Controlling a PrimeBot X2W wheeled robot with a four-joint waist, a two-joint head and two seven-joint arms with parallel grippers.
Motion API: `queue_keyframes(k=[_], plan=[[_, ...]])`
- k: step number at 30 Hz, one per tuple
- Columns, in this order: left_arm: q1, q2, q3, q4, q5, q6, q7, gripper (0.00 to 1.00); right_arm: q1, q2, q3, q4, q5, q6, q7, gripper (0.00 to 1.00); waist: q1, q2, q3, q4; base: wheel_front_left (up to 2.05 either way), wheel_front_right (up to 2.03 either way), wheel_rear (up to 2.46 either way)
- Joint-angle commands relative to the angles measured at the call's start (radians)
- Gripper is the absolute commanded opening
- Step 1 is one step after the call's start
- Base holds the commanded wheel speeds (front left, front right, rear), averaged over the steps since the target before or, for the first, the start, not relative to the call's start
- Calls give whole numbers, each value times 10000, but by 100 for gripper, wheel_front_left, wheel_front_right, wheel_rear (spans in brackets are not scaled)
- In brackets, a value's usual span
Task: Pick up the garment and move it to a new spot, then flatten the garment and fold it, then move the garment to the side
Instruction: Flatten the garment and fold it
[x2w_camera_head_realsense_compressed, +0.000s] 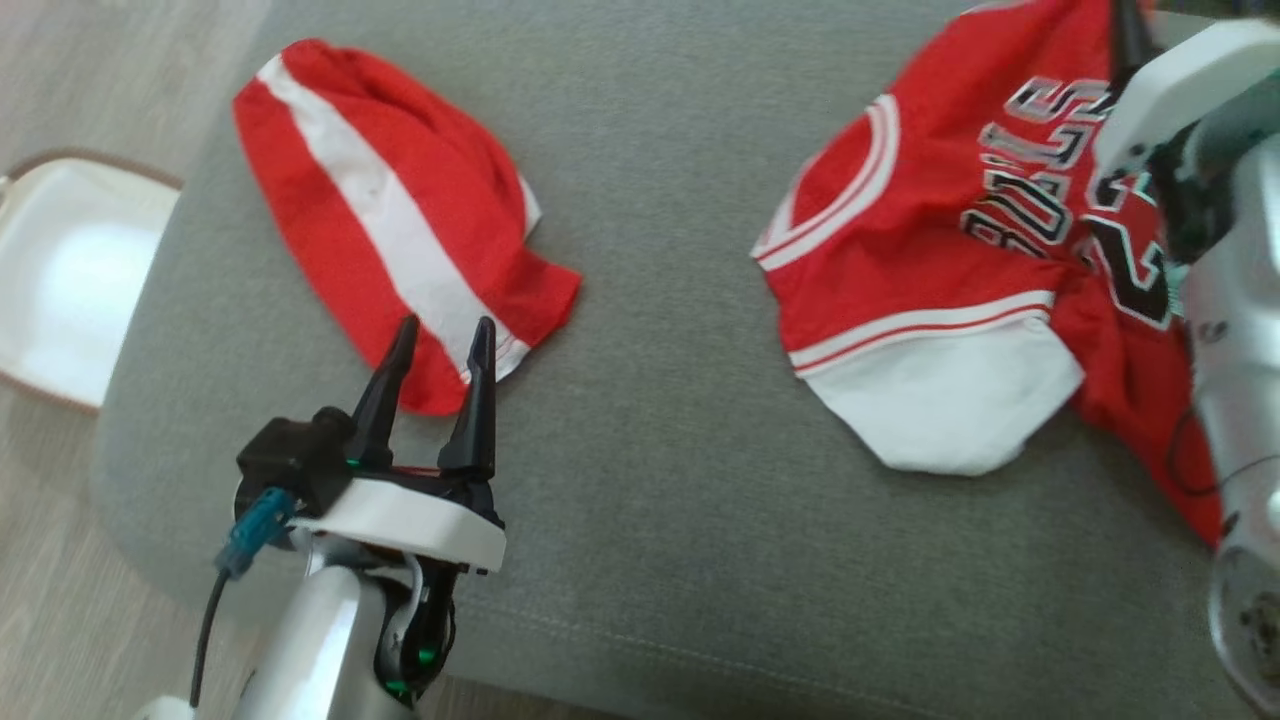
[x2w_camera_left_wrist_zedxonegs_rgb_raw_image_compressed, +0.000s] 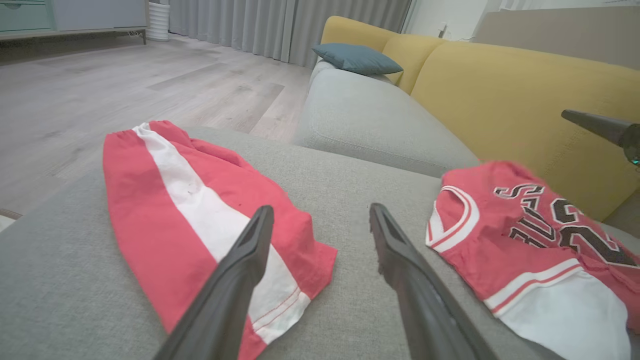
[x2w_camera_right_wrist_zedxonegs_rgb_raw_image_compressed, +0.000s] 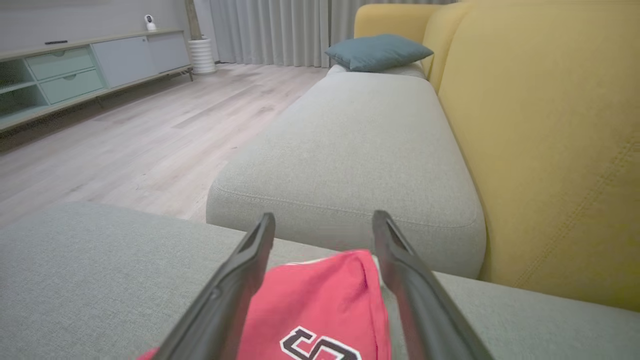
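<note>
Red-and-white basketball jersey (x2w_camera_head_realsense_compressed: 920, 230): thin smooth cloth. Red white-striped shorts (x2w_camera_head_realsense_compressed: 400, 220): same thin cloth, creased. Grey sofa seat (x2w_camera_head_realsense_compressed: 660, 450): coarse matt weave. Pale plank floor (x2w_camera_left_wrist_zedxonegs_rgb_raw_image_compressed: 100, 85): smooth, wood-look.

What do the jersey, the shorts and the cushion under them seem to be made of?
Jersey: thin, smooth cloth, probably synthetic; it drapes in soft folds. Shorts: similar light cloth, matte, wrinkled. Cushion: grey woven upholstery; fine weave and stitched seam show.
</note>
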Motion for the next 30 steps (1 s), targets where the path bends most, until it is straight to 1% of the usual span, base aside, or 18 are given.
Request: queue_keyframes(k=[1,7,13,17,21,25,30], plan=[[-365,79,409,-375,23,12,-122,100,-162,245,152,-273,-41,-7,-222,100,-1,0,-141,-204,0,0,0],[-283,79,675,-472,53,21,-122,100,725,565,300,-173,283,-7,-1379,100,-1,0,-726,-960,0,0,0],[62,79,754,-496,7,90,-122,100,2374,954,470,-824,810,-7,-2006,100,-1,0,-1551,-1831,0,0,0],[351,79,752,-515,-78,225,-122,100,3825,966,577,-1804,886,-7,-2198,100,-1,0,-2150,-2309,0,0,0],[766,79,734,-518,-139,365,-122,100,5508,1070,419,-3048,1064,-7,-2275,100,-1,0,-2638,-2690,0,0,0],[1029,79,756,-543,-250,443,-122,100,7099,1254,-34,-4466,1067,-7,-2297,100,-1,0,-2826,-2915,0,0,0],[1248,79,774,-403,-214,372,-122,100,8620,1566,-451,-6245,941,-7,-2240,100,-1,0,-2836,-3095,0,0,0]])
